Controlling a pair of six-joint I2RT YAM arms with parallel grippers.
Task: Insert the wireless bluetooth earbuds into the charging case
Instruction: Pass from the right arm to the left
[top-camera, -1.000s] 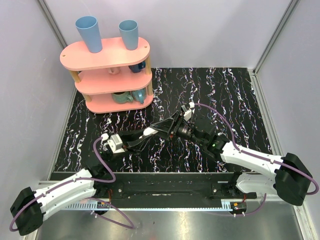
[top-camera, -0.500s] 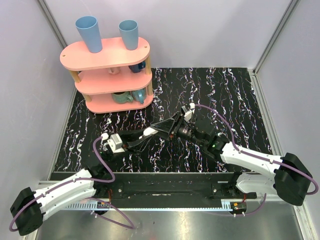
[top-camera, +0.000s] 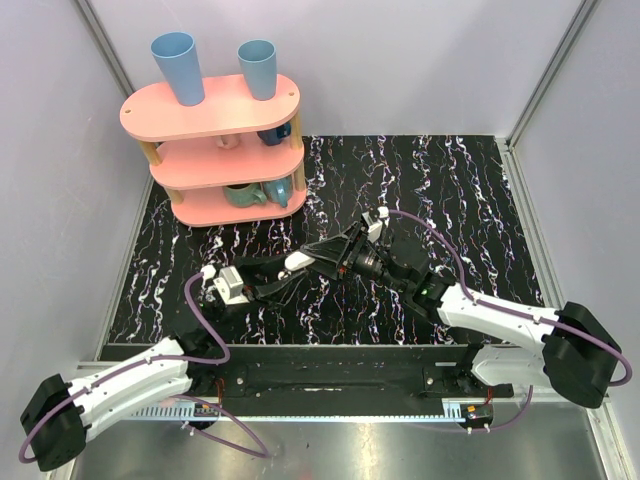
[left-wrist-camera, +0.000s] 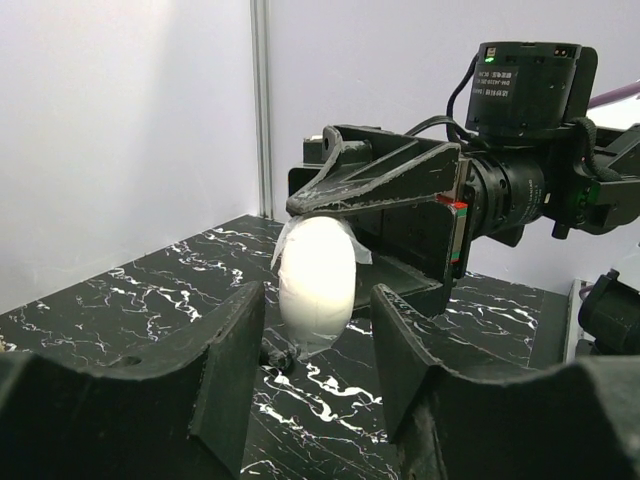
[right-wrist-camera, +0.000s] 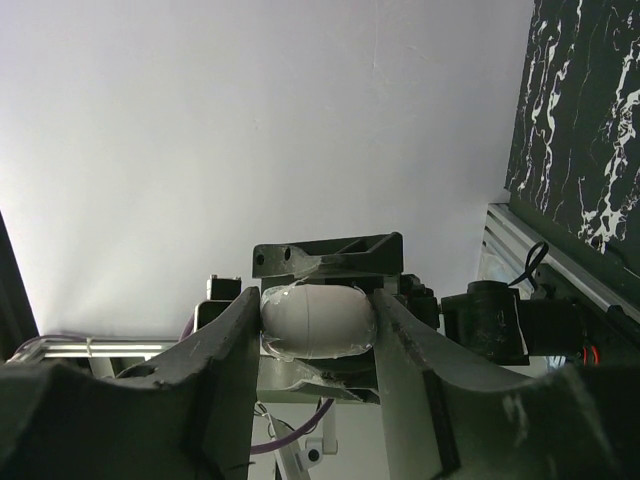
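Hanging above the middle of the black marbled bench (top-camera: 450, 190), the charging case (top-camera: 297, 261) shows in the top view as a small white speck where the two claws meet. It is too small there to judge its long axis. The left claw (top-camera: 290, 268) reaches in from the left and the right claw (top-camera: 308, 254) from the right. A pink three-tier shelf (top-camera: 210, 115) stands well apart at the far left corner, with two blue cups (top-camera: 178, 68) on its top deck and mugs (top-camera: 245, 193) on the lower ones.

The left wrist view has the case upright, long axis vertical, one broad face toward the camera. The right claw's fingers (left-wrist-camera: 380, 175) close on its top and bottom ends. The left claw's own fingers (left-wrist-camera: 235, 350) stand partly open on either side, with a narrow gap at each flank, gripping nothing.

The right wrist view shows the case lying crosswise. Its long axis runs from one finger (right-wrist-camera: 235, 340) to the other, and both press on its ends. The left claw's fingers cross just above and below it.

Against the earlier top view, the case keeps its place, while the right arm's dark forearm lies almost as before.
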